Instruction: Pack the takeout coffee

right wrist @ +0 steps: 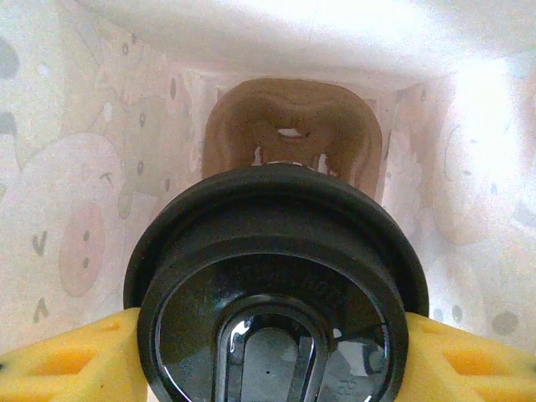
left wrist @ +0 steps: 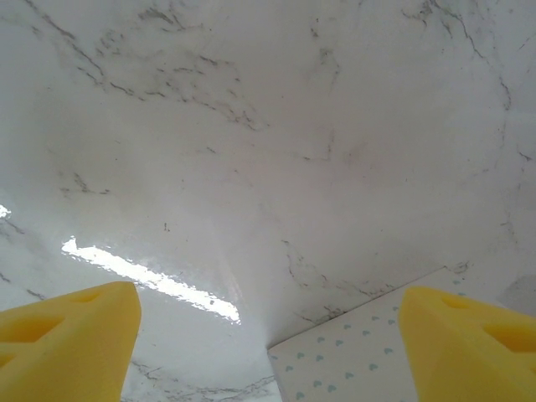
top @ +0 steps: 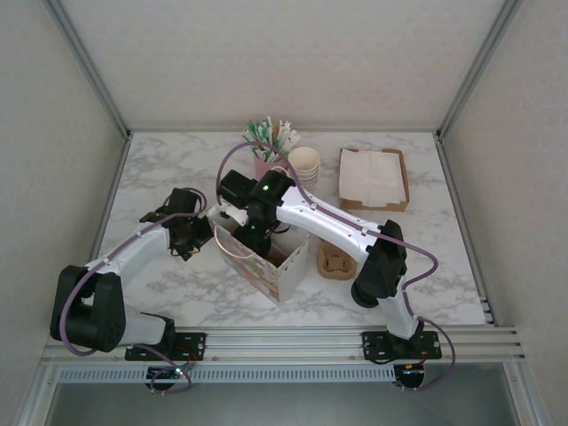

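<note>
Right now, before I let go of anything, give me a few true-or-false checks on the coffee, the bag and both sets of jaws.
1. The right jaws are closed on the takeout coffee, which is down inside the paper bag. True.
2. The left jaws are clamped on the bag's edge. False: they stand wide open with nothing between them, over the bare marble table, and the bag's corner is just beside them.
3. A brown cup carrier lies at the bottom of the bag, below the coffee. True.
4. The napkin tray sits at the table's near left. False: it is at the far right, beyond the bag.
</note>
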You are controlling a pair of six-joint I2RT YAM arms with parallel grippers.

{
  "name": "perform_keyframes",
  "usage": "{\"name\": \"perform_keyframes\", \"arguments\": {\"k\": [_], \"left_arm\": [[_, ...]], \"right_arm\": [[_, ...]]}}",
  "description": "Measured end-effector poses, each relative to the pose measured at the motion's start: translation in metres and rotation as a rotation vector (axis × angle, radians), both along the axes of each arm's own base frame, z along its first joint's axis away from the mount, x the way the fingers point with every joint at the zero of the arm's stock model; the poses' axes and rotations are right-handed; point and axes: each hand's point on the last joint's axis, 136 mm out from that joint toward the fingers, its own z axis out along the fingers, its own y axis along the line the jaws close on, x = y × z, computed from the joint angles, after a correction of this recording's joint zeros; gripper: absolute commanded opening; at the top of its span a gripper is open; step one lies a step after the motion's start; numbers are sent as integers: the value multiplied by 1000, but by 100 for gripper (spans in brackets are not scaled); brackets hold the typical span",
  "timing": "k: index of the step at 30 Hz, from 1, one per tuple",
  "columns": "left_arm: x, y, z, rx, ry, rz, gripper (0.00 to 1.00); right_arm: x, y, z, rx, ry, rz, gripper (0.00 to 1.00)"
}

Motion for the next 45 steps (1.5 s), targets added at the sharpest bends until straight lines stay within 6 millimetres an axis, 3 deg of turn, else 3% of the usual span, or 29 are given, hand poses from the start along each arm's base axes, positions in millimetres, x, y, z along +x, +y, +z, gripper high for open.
{"name": "perform_keyframes", "arguments": {"k": [21, 45], "left_arm": [[1, 5, 0, 20, -4, 13, 80], [2, 7, 6, 26, -25, 18, 80]], "right_arm": [[8, 14, -7, 56, -27, -24, 58], [2, -1, 9, -3, -116, -83, 54]]}}
